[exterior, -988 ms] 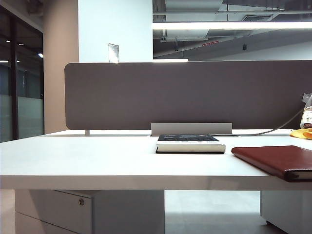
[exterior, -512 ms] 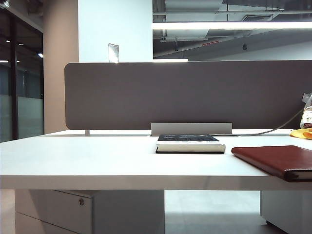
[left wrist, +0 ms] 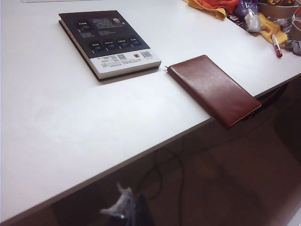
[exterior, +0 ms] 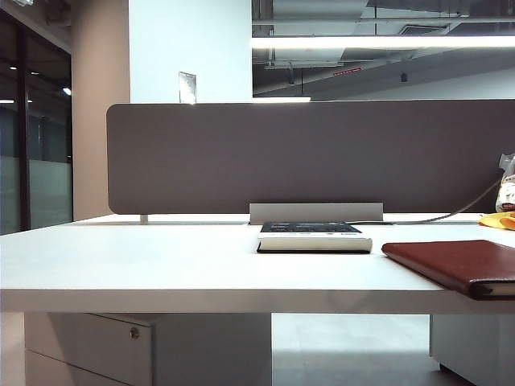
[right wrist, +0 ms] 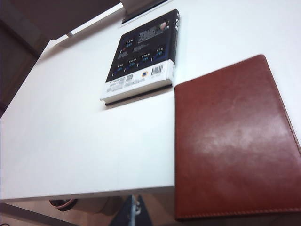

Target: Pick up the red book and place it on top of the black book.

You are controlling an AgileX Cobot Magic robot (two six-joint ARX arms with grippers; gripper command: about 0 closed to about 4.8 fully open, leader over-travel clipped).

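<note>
Red book [exterior: 463, 264] lies flat at the right of the white table [exterior: 161, 261] in the exterior view, its near corner past the table's front edge. Black book [exterior: 314, 236] lies flat further back, near the middle, before a grey partition [exterior: 306, 157]. Only a claw tip shows in this view, at the top left corner.

Left wrist view: red book [left wrist: 214, 89] overhangs the table edge [left wrist: 70, 122]; one corner sits just beside a corner of the black book [left wrist: 108, 42]. Coloured clutter [left wrist: 254, 14] lies beyond. Left claw is seen at the bottom edge; it is closed, empty.

Right wrist view: red book [right wrist: 233, 141] fills the near side, projecting past the edge, with the black book [right wrist: 143, 59] just beyond. Right claw is seen at the bottom edge; it is closed, empty.
</note>
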